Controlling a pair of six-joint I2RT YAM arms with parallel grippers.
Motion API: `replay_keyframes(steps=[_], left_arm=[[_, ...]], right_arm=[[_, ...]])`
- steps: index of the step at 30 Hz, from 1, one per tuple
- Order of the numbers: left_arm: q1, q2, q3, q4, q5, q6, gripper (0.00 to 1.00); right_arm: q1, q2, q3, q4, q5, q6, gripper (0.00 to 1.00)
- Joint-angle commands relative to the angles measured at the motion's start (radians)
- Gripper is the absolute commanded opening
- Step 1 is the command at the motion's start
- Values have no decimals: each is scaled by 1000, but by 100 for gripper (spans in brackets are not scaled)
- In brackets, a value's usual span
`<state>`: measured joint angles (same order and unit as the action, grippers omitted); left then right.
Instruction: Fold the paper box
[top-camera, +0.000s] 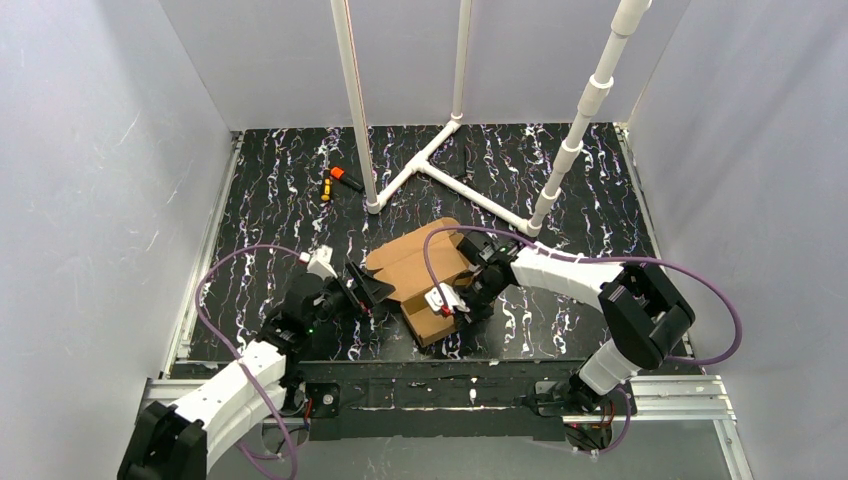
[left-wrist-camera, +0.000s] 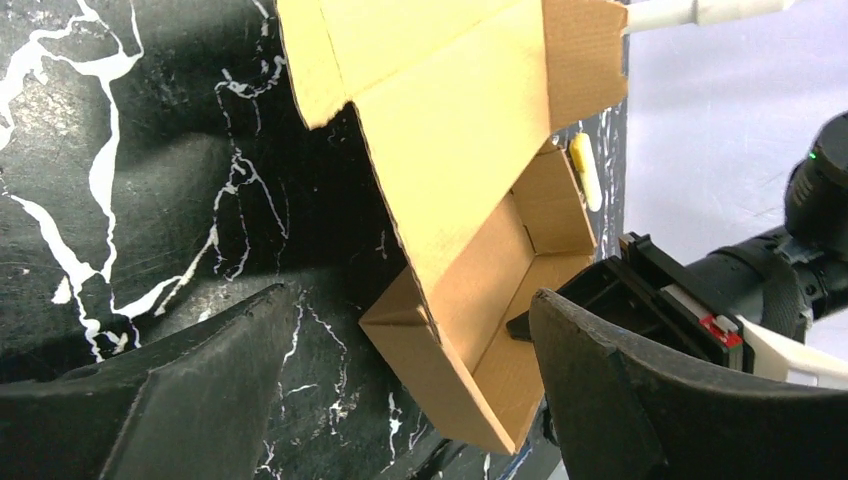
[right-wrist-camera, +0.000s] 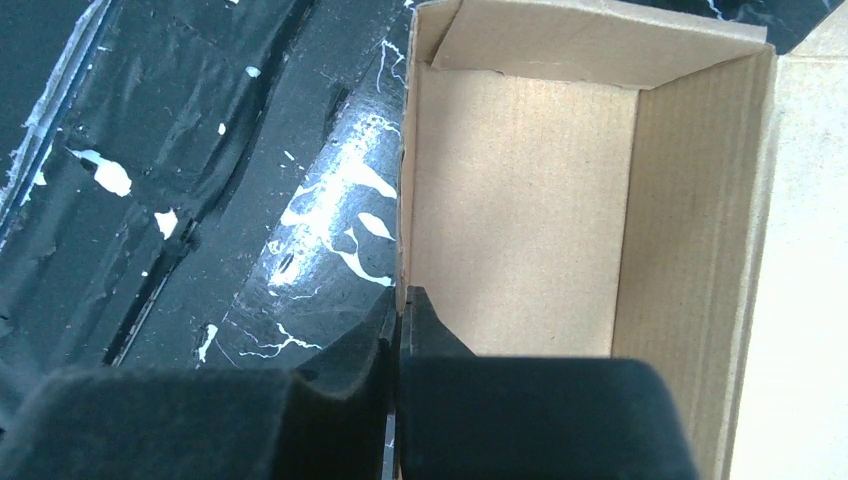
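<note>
Table (top-camera: 280, 180): black top, white-veined. On it: brown paper box (top-camera: 415, 265), partly folded, centre; white pipe frame (top-camera: 470, 190), rear; orange-and-black item (top-camera: 345, 178) and yellow item (top-camera: 326, 187), rear left.

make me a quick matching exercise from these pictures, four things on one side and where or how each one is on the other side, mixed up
Things
1. left fingers
2. right fingers
3. paper box
4. small orange thing

Place or state
a. lying at the back of the table, left of the white pipe
b. pinched shut on a side wall of the paper box
c. spread wide, holding nothing
d. open on top, lid flap not folded down

Pairs: 1-c, 2-b, 3-d, 4-a
</note>
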<state>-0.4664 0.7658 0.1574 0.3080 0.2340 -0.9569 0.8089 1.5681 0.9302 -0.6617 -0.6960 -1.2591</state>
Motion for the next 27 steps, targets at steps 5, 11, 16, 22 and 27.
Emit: replay_keyframes(steps=[5, 11, 16, 22, 27], left_arm=[[6, 181, 55, 187, 41, 19, 73], [6, 252, 66, 214, -1, 25, 47], [5, 322, 115, 245, 117, 108, 0], [2, 236, 62, 249, 187, 138, 0], [-10, 231, 56, 247, 211, 151, 0]], right_arm=[[29, -12, -33, 53, 22, -46, 9], [29, -10, -42, 61, 26, -45, 10], [29, 42, 2, 170, 62, 186, 29], [6, 73, 55, 226, 87, 370, 53], [-8, 71, 51, 307, 129, 499, 49]])
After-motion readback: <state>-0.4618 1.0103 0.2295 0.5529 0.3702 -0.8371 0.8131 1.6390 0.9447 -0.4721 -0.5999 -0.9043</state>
